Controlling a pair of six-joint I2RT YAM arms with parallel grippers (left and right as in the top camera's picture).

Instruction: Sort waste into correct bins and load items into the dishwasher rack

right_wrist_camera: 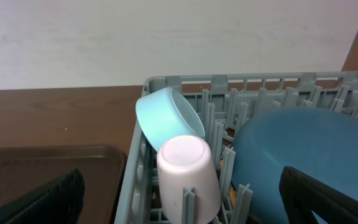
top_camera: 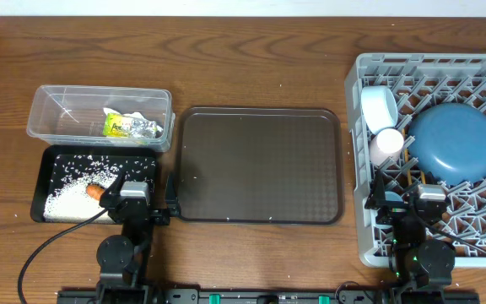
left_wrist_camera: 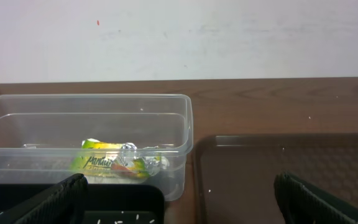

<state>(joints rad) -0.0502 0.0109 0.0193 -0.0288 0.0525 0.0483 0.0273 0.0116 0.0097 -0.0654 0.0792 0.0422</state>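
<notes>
Brown wood forms the table point(top_camera: 260, 59) on which everything is laid out. At the far left a clear tub point(top_camera: 57, 114) is seen, and a crumpled wrapper point(top_camera: 129, 127) with yellow-green print lies inside it, toward its right end. Just in front of the tub a black tray point(top_camera: 44, 169) is set. Rice point(top_camera: 64, 201) is heaped toward its near left corner and scattered thinly over the rest, and a carrot point(top_camera: 96, 191) lies at the edge of the heap. The middle of the table is taken up by a brown tray point(top_camera: 260, 169).

At the right a grey rack point(top_camera: 361, 211) is placed. A blue plate point(top_camera: 452, 142) is lodged among the pegs in its far right part. A light-blue bowl point(top_camera: 378, 105) is tipped on its side at the far left corner. A pinkish-white cup point(top_camera: 388, 143) is set just in front of the bowl, against it, with its closed base turned upward.

The left gripper point(top_camera: 142, 190) is held well above the right edge of the black tray, facing the tub. Its fingers point(left_wrist_camera: 48, 202) are spread as wide as they go, and nothing is held between them. The right gripper point(top_camera: 405, 192) is held over the near left part of the rack. Its fingers point(right_wrist_camera: 42, 199) are likewise fully spread and nothing is gripped. The cup is seen ahead of them, untouched.
</notes>
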